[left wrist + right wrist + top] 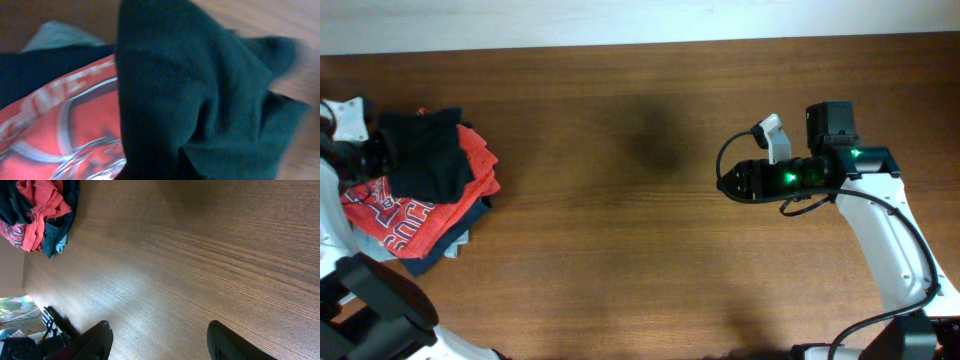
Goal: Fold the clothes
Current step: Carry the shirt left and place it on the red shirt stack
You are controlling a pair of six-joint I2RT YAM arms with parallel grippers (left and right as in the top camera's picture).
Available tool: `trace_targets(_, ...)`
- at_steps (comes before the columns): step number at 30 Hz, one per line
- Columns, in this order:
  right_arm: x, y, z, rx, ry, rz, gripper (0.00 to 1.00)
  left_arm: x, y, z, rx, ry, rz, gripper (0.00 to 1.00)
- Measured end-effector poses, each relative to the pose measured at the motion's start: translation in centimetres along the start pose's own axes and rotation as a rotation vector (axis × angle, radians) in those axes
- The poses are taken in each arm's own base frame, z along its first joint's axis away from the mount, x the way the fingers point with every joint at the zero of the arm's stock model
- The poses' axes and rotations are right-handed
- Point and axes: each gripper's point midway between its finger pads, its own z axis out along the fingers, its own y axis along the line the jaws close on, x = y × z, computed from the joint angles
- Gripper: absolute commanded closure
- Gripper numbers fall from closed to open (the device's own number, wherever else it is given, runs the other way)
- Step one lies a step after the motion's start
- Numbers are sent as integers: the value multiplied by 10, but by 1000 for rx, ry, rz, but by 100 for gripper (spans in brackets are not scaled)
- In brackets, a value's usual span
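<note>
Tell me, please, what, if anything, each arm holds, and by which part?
The left gripper appears shut on the dark garment at the bunched edge beside it; the exact spot is hidden. The right gripper is open and empty.

Garments, all in one heap: 4.
- 1 plain dark garment point(428, 152), navy-black
- 1 red shirt point(405, 215), white lettering
- 1 grey garment point(60, 35)
- 1 navy garment point(35, 67)

Robot arms: 2, namely the left arm point(380, 300) and the right arm point(890, 230).
On the right arm, 2 fingers point(95, 340) counted. The left arm's are hidden by cloth, so not counted.
Supporting surface: 1 table point(640, 250).
</note>
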Motion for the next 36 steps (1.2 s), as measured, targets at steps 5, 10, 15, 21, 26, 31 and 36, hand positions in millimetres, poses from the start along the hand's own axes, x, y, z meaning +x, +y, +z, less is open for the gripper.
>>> trace_targets(5,0,0,0,0,0,1,35,7,30,5,-100,31,-77,99)
trace_targets(10,0,0,0,0,1,0,35,18,53,27,-189,87,-164,67)
trace_targets(15,0,0,0,0,1,1,34,29,73,36,-266,134,-233,1)
trace_targets(21,1,0,0,-1,3,3,34,22,75,3,-330,151,-251,1)
trace_targets(26,1,0,0,-1,3,3,34,-12,64,-45,-343,24,-225,9)
trace_targets(31,1,0,0,-1,3,5,34,-31,39,-82,-287,-90,-201,96)
trace_targets(36,1,0,0,-1,3,13,34,-35,19,-62,-250,-88,-151,99)
